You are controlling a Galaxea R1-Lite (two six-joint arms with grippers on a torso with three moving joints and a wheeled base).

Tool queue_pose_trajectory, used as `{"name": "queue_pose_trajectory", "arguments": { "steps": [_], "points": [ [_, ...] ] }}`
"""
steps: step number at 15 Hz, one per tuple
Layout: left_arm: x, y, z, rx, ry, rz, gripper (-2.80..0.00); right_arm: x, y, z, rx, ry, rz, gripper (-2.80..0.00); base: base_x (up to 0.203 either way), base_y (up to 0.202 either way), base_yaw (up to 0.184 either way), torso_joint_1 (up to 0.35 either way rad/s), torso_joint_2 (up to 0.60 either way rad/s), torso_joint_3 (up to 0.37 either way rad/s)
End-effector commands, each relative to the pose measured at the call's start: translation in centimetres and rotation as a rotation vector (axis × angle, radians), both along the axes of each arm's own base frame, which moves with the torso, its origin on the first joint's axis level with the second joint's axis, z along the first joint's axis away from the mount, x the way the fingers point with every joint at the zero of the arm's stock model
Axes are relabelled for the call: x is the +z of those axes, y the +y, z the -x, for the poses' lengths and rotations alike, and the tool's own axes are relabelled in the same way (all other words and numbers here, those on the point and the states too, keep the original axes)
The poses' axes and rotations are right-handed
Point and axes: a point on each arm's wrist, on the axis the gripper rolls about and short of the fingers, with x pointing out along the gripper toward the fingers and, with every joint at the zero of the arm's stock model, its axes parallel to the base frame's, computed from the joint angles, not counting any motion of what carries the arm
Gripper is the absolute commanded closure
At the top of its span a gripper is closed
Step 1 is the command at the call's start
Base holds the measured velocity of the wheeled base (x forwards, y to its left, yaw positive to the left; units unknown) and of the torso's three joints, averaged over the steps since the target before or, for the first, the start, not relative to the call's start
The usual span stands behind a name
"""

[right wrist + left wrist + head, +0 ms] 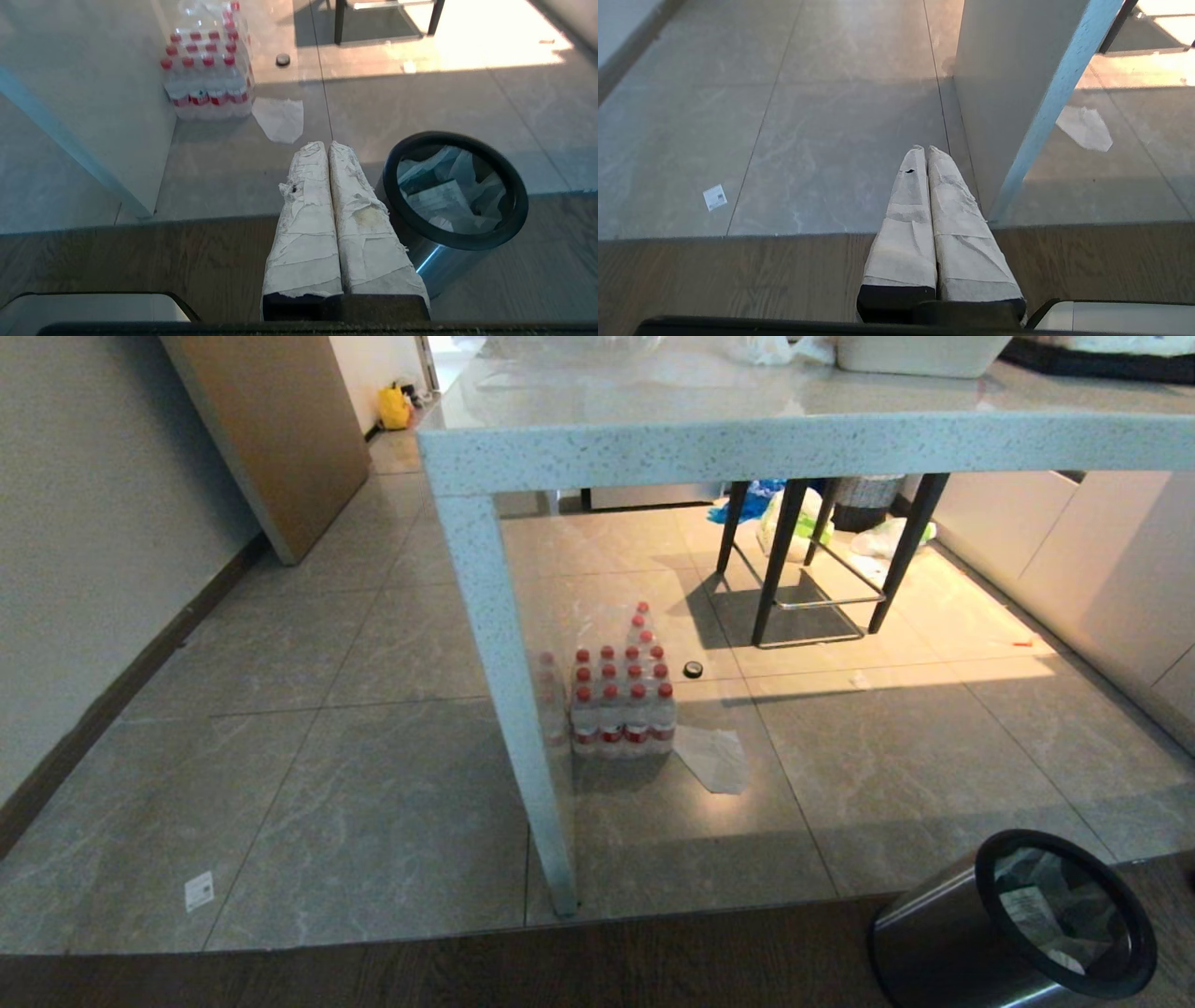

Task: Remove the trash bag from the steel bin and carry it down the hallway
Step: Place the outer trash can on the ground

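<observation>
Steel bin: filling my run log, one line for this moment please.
steel bin: upright, trash bag inside | left gripper: shut, empty | right gripper: shut, empty

Your scene mixes brushed metal, polished stone, matt wood and thin plastic.
At your 4 o'clock the steel bin shows a brushed metal wall under a black plastic rim, with crinkled thin plastic and paper inside. The floor tiles look glossy and marbled; the wood strip nearest you is matt and grained. The table is speckled polished stone. Both the left gripper and right gripper wear rough, torn paper-like tape.
</observation>
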Motion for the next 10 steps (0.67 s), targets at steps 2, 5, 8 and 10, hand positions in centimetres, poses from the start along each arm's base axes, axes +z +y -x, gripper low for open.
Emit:
{"name": "queue_pose_trajectory", "arguments": {
  "steps": [2, 5, 8, 10],
  "points": [
    [0.00, 0.00, 0.00, 0.001, 0.000, 0.000, 0.00, 0.01, 0.00, 0.01, 0.001, -0.001, 0.000, 0.00, 0.000, 0.000, 0.000, 0.006, 0.00, -0.195],
    [0.00, 0.00, 0.00, 0.001, 0.000, 0.000, 0.00, 0.01, 0.00, 0.01, 0.001, -0.001, 0.000, 0.00, 0.000, 0.000, 0.000, 0.002, 0.00, -0.195],
    [0.00, 0.00, 0.00, 0.002, 0.000, 0.000, 0.00, 0.01, 0.00, 0.01, 0.001, -0.001, 0.000, 0.00, 0.000, 0.000, 0.000, 0.002, 0.00, -0.199],
    [0.00, 0.00, 0.00, 0.001, 0.000, 0.000, 0.00, 0.01, 0.00, 0.01, 0.001, -0.001, 0.000, 0.00, 0.000, 0.000, 0.000, 0.004, 0.01, -0.199]
  ]
}}
